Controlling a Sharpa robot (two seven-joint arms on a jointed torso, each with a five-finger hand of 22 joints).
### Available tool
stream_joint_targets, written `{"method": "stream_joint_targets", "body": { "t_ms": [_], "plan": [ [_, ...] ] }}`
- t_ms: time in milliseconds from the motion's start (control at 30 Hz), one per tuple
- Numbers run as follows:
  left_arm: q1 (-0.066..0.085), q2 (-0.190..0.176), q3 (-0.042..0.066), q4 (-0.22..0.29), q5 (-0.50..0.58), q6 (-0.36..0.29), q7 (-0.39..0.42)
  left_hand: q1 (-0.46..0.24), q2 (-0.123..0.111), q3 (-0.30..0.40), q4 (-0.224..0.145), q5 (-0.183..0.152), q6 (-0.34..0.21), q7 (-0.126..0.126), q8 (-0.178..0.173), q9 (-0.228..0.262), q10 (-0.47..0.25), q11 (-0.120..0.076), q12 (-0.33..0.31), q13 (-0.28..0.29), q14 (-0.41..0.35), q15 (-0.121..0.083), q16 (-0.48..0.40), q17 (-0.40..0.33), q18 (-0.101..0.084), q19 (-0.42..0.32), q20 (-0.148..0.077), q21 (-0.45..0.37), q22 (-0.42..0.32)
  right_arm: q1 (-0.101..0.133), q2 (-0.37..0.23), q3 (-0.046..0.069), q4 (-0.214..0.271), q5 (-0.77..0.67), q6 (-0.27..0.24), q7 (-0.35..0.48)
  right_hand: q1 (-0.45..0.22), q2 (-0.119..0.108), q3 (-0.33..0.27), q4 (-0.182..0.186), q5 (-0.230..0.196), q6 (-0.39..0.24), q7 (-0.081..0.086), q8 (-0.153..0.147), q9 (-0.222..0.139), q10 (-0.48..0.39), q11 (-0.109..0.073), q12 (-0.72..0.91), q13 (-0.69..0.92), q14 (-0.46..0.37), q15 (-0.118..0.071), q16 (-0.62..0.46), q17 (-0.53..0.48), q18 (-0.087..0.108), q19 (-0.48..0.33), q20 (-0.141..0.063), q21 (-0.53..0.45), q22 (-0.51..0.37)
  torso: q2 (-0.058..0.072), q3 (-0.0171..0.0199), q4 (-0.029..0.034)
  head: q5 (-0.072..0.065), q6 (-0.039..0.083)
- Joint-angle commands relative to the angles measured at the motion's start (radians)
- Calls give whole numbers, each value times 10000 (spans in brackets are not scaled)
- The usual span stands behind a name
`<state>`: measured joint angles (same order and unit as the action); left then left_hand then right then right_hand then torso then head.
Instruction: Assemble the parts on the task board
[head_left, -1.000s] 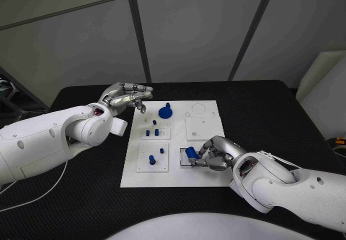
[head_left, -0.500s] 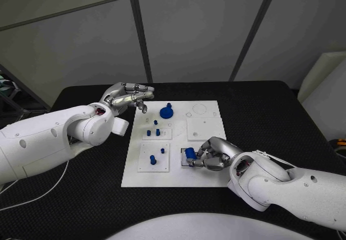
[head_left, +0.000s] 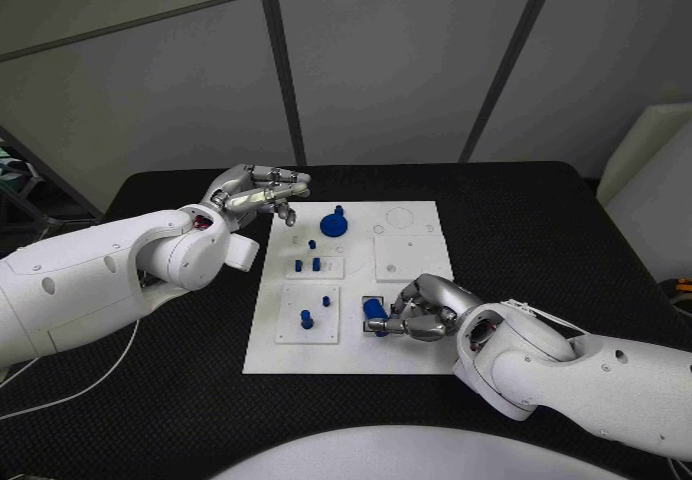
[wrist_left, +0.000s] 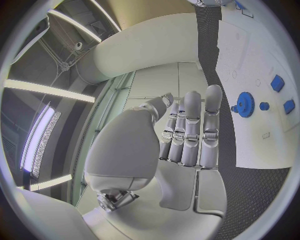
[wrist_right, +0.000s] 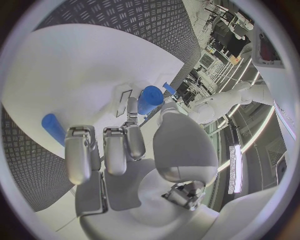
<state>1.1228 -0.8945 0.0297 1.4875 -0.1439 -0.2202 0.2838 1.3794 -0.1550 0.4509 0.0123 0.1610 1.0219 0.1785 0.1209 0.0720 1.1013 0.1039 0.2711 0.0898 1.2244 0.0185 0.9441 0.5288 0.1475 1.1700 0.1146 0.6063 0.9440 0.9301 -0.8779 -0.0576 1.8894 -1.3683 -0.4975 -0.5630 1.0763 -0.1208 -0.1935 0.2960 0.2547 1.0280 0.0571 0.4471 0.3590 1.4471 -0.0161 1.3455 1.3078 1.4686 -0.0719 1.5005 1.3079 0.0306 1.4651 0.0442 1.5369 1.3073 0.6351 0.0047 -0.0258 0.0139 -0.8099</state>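
A blue peg (head_left: 378, 311) is pinched by the right hand (head_left: 418, 312) low and right of centre on the board (head_left: 346, 275).

The peg is held between thumb and fingers over a small recess at the board's lower right, seen close in the right wrist view (wrist_right: 149, 99). It is judged light, rigid and smooth, so it is likely to slip or tilt; it is best taken round its upper body, leaving the lower end free for seating. The left hand (head_left: 260, 194) is held empty at the board's upper-left corner, fingers loosely curled and apart. A gear (head_left: 333, 224) and other small parts (head_left: 304, 265) are seated up the left half of the board.
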Motion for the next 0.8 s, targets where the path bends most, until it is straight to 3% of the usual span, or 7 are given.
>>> {"method": "stream_joint_targets", "body": {
  "t_ms": [33, 600, 667, 733, 800],
  "plan": [
    [14, 7, 8, 13, 39, 119, -4, -66, 23, -45, 12, -50, -10, 44, 49, -17, -77, 25, 45, 13, -10, 25, -38, -12, 349, -39, 34, -32, -11, 9, 11, 1, 7, -25, -55, 50, -138, 27, 90, 8, -70, -56, -2, 3, 22, -57, 7, -39, 77, 713, -42, -61, 1055, -141, 584, -50, -50, 2083, 0, 5, 7, 1, 5],
    [14, 9, 8, -46, 39, 136, -14, -91, 40, -74, 27, -47, -35, 50, 56, -23, -120, 32, 82, 14, -16, 32, -29, -54, 348, -33, 40, -57, -27, 9, -69, -1, 190, -104, -416, 454, -720, 1, 203, 12, -195, -28, -26, 77, 196, -19, -10, -27, 156, 724, -51, -45, 1097, -152, 617, -52, -25, 2124, 5, 10, -9, -21, 42],
    [14, 6, 8, -48, 39, 138, -15, -91, 40, -74, 27, -47, -35, 50, 56, -23, -120, 32, 82, 14, -16, 32, -29, -54, 348, -33, 40, -57, -27, 9, -116, -1, 231, -181, -383, 511, -574, 83, 314, -9, -23, -13, -37, 100, 242, -8, -25, -25, 175, 727, -59, -42, 1106, -152, 618, -59, -25, 2125, 2, 7, -1, -36, 44],
    [14, 3, 8, -48, 39, 139, -16, -91, 40, -74, 27, -47, -35, 50, 56, -23, -120, 32, 82, 14, -16, 32, -29, -54, 348, -33, 40, -57, -27, 9, -161, -2, 259, -302, -333, 544, 217, 302, 595, -179, 634, -24, -67, 118, 310, -2, -40, -39, 190, 727, -82, -42, 1109, -153, 621, -79, -23, 2130, 1, 5, 0, -37, 48],
    [14, 1, 8, -48, 39, 140, -17, -91, 40, -74, 27, -47, -35, 50, 56, -23, -120, 32, 82, 14, -16, 32, -29, -54, 348, -33, 40, -57, -27, 9, -185, -2, 271, -377, -305, 555, 840, 454, 771, -336, 891, -15, -86, 139, 359, 8, -64, -39, 211, 729, -101, -40, 1117, -154, 624, -94, -21, 2134, 1, 6, -2, -38, 48]
  ]
}}
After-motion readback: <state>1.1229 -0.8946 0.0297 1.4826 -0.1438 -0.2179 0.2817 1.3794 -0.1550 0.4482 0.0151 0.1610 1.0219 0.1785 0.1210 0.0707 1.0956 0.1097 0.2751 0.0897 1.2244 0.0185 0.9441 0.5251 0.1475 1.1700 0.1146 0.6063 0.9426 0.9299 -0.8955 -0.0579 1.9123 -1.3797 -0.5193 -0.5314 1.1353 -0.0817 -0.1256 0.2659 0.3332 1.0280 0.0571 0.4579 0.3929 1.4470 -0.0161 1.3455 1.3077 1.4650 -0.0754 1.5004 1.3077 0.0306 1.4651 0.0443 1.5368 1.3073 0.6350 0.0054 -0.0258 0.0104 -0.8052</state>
